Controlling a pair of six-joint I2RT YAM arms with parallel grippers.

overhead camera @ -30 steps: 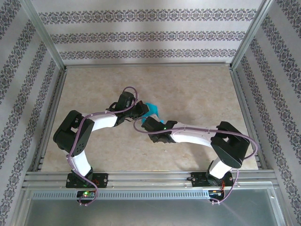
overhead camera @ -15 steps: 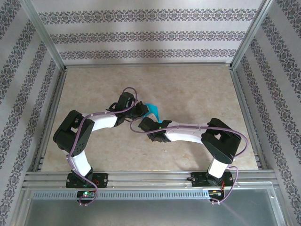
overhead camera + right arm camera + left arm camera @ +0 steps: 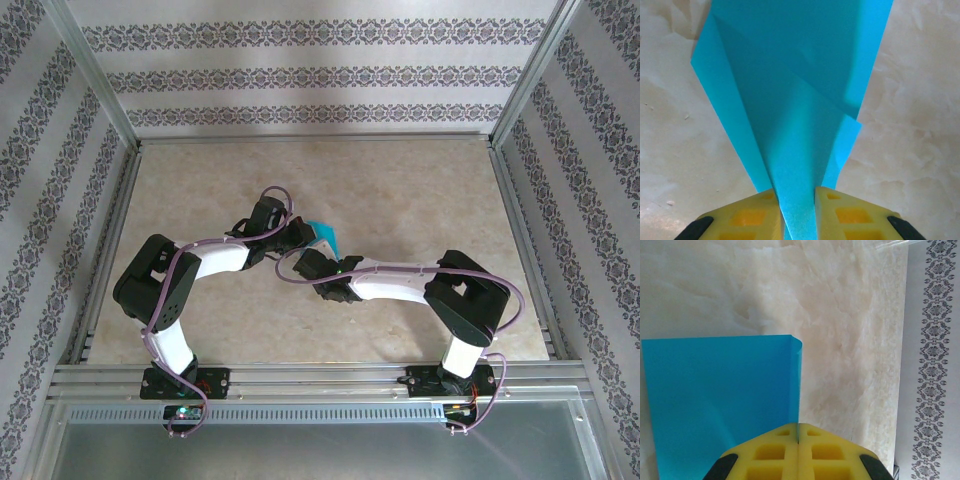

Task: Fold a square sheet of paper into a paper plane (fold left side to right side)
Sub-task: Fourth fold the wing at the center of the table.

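The square sheet of paper [image 3: 322, 232] is teal-blue and partly folded, held up off the table between the two arms at mid-table. My left gripper [image 3: 300, 233] is shut on one edge of it. In the left wrist view the yellow pads [image 3: 770, 450] meet on the folded edge of the sheet of paper [image 3: 720, 400]. My right gripper [image 3: 308, 262] comes in from the right side. Its yellow pads [image 3: 850, 212] stand a narrow way apart, and a creased flap of the sheet of paper [image 3: 790, 100] fills the gap at the right gripper [image 3: 799, 200].
The beige marbled table [image 3: 400, 190] lies open behind and to the right of the arms. Metal frame posts and patterned walls [image 3: 320, 75] close in the back and both sides. A metal rail [image 3: 320, 378] runs along the near edge.
The right arm has drawn in leftward toward the paper, and its jaws have narrowed around the flap. The left gripper has stayed shut on the sheet's edge.
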